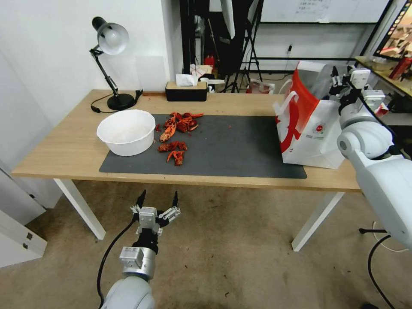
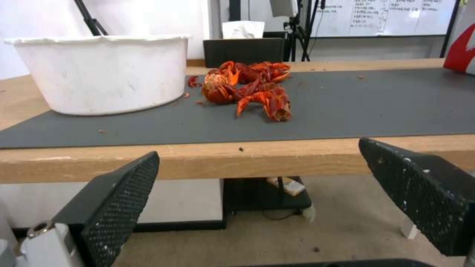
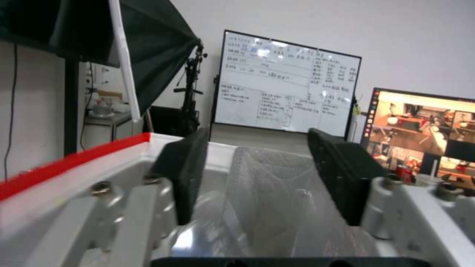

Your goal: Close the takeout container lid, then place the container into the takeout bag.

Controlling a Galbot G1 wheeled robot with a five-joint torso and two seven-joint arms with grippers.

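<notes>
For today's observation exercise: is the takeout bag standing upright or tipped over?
Upright. The takeout bag stands on its base at the table's right end, mouth facing up, with the right pincer at its open top.

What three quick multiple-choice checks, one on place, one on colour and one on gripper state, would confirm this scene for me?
1. Where does the takeout bag stand?
A. at the table's right end
B. beside the lamp
C. on the floor

2. What colour is the bowl?
A. black
B. white
C. red

3. How is the left gripper?
A. shut on the bowl
B. open, below the table's front edge
C. open, inside the bag

Answers: 1 A, the bag sits on the mat's right end. 2 B, it shows white in both the head and left wrist views. 3 B, its fingers stand apart, holding nothing.
</notes>
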